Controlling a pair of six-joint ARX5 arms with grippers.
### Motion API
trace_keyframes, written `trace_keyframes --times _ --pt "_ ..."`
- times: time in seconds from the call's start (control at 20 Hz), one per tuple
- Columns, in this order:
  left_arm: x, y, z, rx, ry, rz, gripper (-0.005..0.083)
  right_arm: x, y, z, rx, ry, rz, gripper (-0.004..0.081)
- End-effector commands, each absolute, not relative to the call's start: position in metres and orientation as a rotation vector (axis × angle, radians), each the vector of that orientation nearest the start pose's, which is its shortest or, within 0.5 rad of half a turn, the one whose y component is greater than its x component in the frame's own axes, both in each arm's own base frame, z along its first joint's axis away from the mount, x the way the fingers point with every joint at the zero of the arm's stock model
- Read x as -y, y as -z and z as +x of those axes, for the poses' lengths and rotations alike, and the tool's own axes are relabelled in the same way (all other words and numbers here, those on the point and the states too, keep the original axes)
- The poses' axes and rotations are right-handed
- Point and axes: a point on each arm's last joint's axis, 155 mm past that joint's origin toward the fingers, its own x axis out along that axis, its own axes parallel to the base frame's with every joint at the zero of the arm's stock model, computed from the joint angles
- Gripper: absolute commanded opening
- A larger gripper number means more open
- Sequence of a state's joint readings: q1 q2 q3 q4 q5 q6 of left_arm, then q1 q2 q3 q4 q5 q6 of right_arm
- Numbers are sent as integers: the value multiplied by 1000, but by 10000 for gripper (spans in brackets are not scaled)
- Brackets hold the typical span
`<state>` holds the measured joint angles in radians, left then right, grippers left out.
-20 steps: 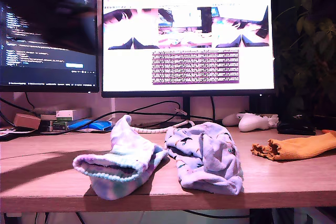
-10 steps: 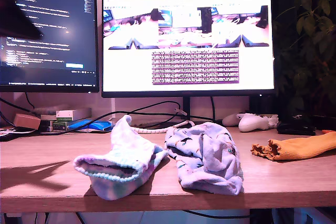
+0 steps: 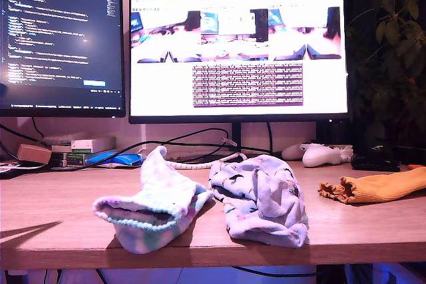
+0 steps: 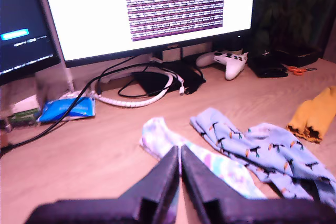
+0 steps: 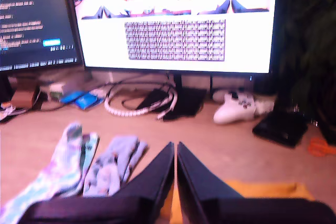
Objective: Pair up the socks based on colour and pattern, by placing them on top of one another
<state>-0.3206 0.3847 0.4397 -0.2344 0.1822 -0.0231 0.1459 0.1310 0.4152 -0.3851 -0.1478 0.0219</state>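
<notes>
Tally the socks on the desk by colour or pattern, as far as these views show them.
White socks with pastel blotches: 1 pile, sock count unclear
Pale lavender socks with small dark prints: 1 pile, sock count unclear
Mustard-orange ribbed socks: 1 pile, sock count unclear
Total: 3 kinds in 3 separate piles

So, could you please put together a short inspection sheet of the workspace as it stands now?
Surface: wooden desk, bare at the exterior view's left.
Job's things: pastel blotched sock beside lavender printed sock, edges meeting; orange sock apart at the exterior view's right.
Clutter: white game controller, blue pack, small boxes.
Grippers: my first hand shut above the blotched sock; my second hand shut above the orange sock.
Cables: black leads and white coil behind the socks.
Surroundings: two monitors, plant.
</notes>
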Motion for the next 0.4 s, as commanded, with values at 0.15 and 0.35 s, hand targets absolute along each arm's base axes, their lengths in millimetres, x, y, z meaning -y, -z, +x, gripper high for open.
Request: trace_keyframes --times 0.15,0.35 --pt "112 -209 233 -269 496 -8 -19 -59 -197 214 -263 -292 18 -13" --pt "110 -187 226 -363 493 -1 -19 -58 -177 208 -349 -290 18 -13"
